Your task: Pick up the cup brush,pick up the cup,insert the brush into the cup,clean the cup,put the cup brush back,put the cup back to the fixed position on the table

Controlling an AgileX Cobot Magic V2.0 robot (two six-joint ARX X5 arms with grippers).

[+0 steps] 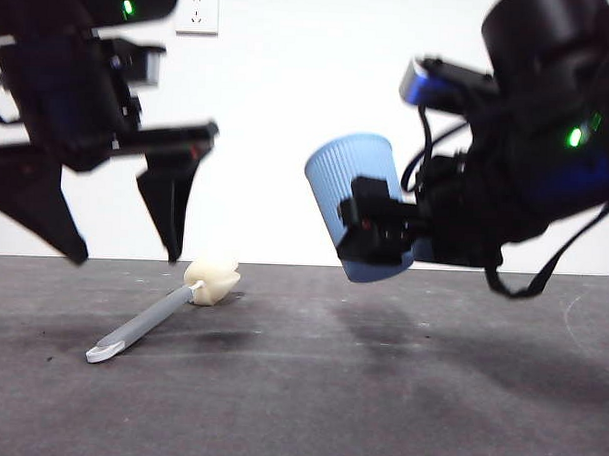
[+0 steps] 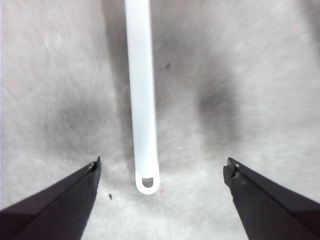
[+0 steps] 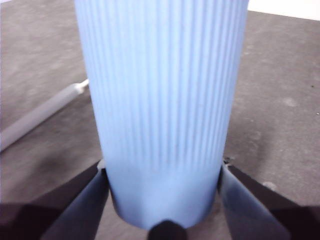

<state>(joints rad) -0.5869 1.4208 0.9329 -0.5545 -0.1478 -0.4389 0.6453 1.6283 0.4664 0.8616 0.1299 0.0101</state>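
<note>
- The nearest stretch of the tabletop (image 1: 378, 411) is seen as a dark grey band with faint pale scuffs, open and unoccupied across the whole front of the front view; its far edge meets a white wall.
- The cup brush (image 1: 161, 313) is laid flat on the tabletop at the left of the front view, its white looped tip pointing toward the camera and its cream sponge head lying farther back.
- Open room is left on the tabletop to the right of the brush, below the raised cup.
- The left tool (image 1: 124, 250) is held above the brush, clear of it, with its two black jaws spread wide apart and nothing gripped between them.
- In the left wrist view the pale handle (image 2: 141, 100) is seen lying between the spread jaws, its looped end nearest them and touched by neither.
- The cup (image 1: 357, 205) is carried in the air at the right of the front view, well above the tabletop, tilted so that its mouth leans up and to the left.
- The right tool (image 3: 165, 200) is clamped on the cup near its base, one jaw pressed to each side of the ribbed blue wall.
- No brand, label or readable writing is shown on cup, brush or tools.
- A white wall socket (image 1: 197, 12) is mounted on the far wall.
</note>
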